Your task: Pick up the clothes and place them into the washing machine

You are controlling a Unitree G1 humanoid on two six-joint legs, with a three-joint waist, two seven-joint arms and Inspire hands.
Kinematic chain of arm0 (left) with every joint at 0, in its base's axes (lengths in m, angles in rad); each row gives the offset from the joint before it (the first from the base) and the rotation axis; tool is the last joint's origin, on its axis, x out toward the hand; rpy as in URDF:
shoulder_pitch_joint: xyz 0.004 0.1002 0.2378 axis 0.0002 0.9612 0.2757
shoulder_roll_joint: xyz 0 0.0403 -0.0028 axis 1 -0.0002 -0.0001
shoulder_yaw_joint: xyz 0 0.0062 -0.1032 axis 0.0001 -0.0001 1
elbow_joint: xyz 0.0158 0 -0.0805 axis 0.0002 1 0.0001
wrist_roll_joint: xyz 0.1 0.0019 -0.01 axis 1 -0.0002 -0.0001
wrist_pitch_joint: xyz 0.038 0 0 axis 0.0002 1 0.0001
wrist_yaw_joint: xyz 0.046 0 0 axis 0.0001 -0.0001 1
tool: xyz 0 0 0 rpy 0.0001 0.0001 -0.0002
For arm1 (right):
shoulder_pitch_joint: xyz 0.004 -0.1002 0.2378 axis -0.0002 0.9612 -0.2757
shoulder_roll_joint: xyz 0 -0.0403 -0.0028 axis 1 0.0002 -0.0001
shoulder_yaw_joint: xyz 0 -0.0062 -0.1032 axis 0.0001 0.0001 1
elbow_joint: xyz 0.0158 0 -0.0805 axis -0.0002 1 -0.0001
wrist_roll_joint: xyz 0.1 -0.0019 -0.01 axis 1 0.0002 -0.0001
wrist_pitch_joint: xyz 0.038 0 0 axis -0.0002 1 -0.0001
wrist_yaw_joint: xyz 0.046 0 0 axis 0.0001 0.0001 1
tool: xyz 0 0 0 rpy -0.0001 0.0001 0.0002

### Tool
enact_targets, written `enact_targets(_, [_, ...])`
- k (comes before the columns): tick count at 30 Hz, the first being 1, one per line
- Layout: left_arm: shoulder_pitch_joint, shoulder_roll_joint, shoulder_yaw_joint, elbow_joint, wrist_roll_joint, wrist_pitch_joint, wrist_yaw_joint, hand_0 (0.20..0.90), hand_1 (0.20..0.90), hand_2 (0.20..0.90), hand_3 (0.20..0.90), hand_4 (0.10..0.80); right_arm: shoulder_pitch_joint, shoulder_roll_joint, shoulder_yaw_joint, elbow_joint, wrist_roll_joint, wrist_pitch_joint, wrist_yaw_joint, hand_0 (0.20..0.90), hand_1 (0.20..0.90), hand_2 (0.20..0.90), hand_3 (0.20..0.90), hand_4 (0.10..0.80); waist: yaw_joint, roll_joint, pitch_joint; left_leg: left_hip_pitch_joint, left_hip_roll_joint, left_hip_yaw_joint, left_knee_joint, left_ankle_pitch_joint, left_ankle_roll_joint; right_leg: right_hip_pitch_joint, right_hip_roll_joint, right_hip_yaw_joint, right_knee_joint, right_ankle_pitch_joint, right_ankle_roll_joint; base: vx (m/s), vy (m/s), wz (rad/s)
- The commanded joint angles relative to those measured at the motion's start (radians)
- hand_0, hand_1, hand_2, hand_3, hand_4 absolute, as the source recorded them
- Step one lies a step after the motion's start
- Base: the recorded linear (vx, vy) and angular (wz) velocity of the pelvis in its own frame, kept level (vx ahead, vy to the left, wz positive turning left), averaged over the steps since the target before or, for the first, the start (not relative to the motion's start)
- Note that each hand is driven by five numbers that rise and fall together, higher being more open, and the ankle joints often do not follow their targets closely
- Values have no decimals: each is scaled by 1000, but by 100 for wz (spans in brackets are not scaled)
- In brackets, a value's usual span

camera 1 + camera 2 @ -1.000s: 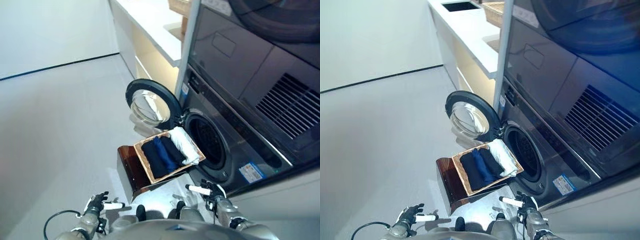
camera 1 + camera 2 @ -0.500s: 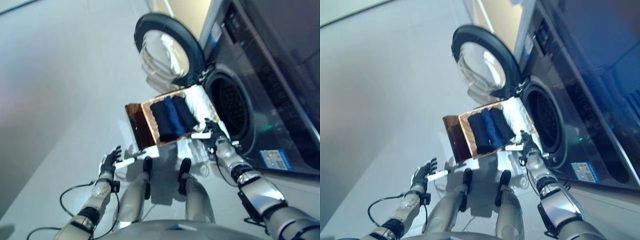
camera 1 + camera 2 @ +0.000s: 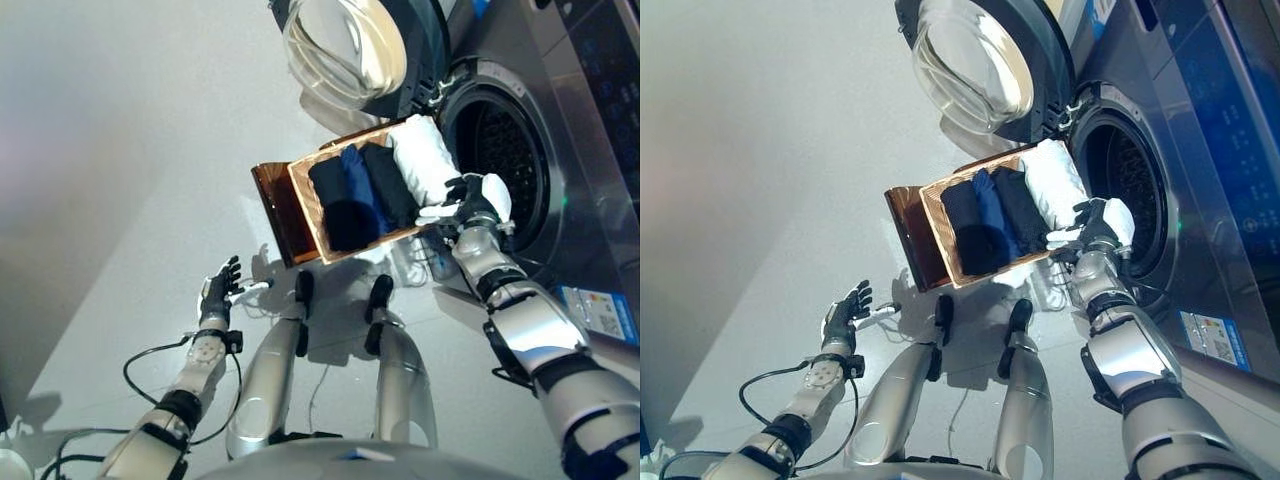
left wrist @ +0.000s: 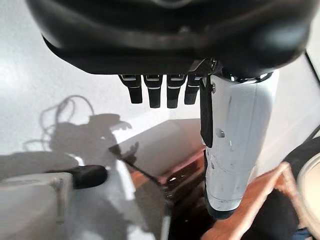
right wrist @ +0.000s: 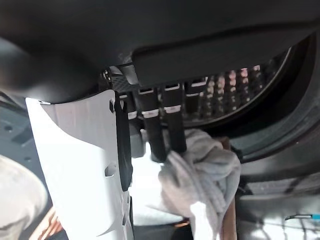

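Front-loading washing machine (image 3: pixel 590 150) at the right, with its round glass door (image 3: pixel 350 45) swung wide and the dark drum mouth (image 3: pixel 505 150) open behind it. Just before that mouth, a wicker basket (image 3: pixel 305 205) resting on a glossy brown stand (image 3: pixel 272 205). In the basket, the clothes rolled side by side: a black roll (image 3: pixel 340 210), a blue roll (image 3: pixel 358 180), a second dark roll (image 3: pixel 390 185), and a white cloth (image 3: pixel 422 160) at the end nearest the drum. Nothing to be seen inside the drum but its perforated metal wall. Right hand (image 3: pixel 478 200) reached out to the basket's drum-side corner, fingers (image 5: pixel 155 132) held straight with their tips pressing into the white cloth, the white-covered thumb standing apart from them — touching, not closed round it. Left hand (image 3: pixel 218 290) low over the grey floor (image 3: pixel 120 150), well apart from the basket, fingers spread and holding nothing. On the machine's front, a white and blue label (image 3: pixel 598 312) below the drum mouth and a small blue sticker (image 3: pixel 1102 15) near the door hinge — print on both too small to make out.
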Motion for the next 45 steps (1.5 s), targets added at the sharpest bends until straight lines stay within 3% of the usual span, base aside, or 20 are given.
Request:
enact_targets(1, [40, 22, 17, -8, 7, -45, 47, 900, 900, 900, 900, 800, -115, -53, 37, 1, -8, -50, -107, 900, 900, 900, 900, 800, 1, 1, -48, -18, -23, -31, 59, -106, -55, 78, -17, 11, -6, -70, 45, 17, 32, -7])
enact_targets(12, [40, -10, 17, 96, 4, -61, 75, 900, 900, 900, 900, 800, 135, 73, -74, -378, 114, -127, -116, 900, 900, 900, 900, 800, -49, -31, -59, 87, -24, -22, -33, -83, -52, 170, -15, 33, -84, -45, 55, 44, 25, -7])
enact_targets(17, [41, -4, 18, 70, 5, -68, 70, 900, 900, 900, 900, 800, 104, 76, -74, -292, 130, -124, -98, 900, 900, 900, 900, 800, -37, -33, -59, 85, -28, -16, -45, -72, -49, 179, -20, 36, -115, -23, 57, -5, -5, -3])
enact_targets(23, [61, 15, 4, -17, -11, -68, 56, 900, 900, 900, 900, 800, -33, 30, -49, -124, 131, -103, -110, 900, 900, 900, 900, 800, -7, -9, -47, 47, -34, -22, -32, -66, -49, 149, -18, 30, -105, -27, 51, -20, -1, -5])
enact_targets(32, [40, 18, -11, -22, -24, -64, 58, 900, 900, 900, 900, 800, -176, -73, 10, -8, 68, -79, -156, 900, 900, 900, 900, 800, 2, 15, -20, -82, -38, -32, 76, -93, -49, 32, -18, 23, 5, -63, 42, -19, -1, 7])
enact_targets(40, [33, 24, -22, -87, -38, -68, 72, 900, 900, 900, 900, 800, -245, -129, 39, 82, 49, -56, -164, 900, 900, 900, 900, 800, 23, 40, 0, -152, -44, -37, 88, -85, -49, -39, -26, 11, 36, -70, 37, 0, 8, 7])
enact_targets(41, [32, 24, -22, -97, -45, -70, 77, 900, 900, 900, 900, 800, -256, -135, 41, 86, 53, -57, -170, 900, 900, 900, 900, 800, 27, 43, 0, -151, -43, -43, 99, -118, -53, -43, -24, 19, 53, -101, 43, 70, -15, 5])
enact_targets(45, [27, 33, -14, -186, -69, -85, 93, 900, 900, 900, 900, 800, -290, -161, 47, 100, 62, -48, -183, 900, 900, 900, 900, 800, 32, 54, 14, -209, -47, -46, 120, -116, -55, -97, -29, 23, 83, -113, 36, -12, -1, 10])
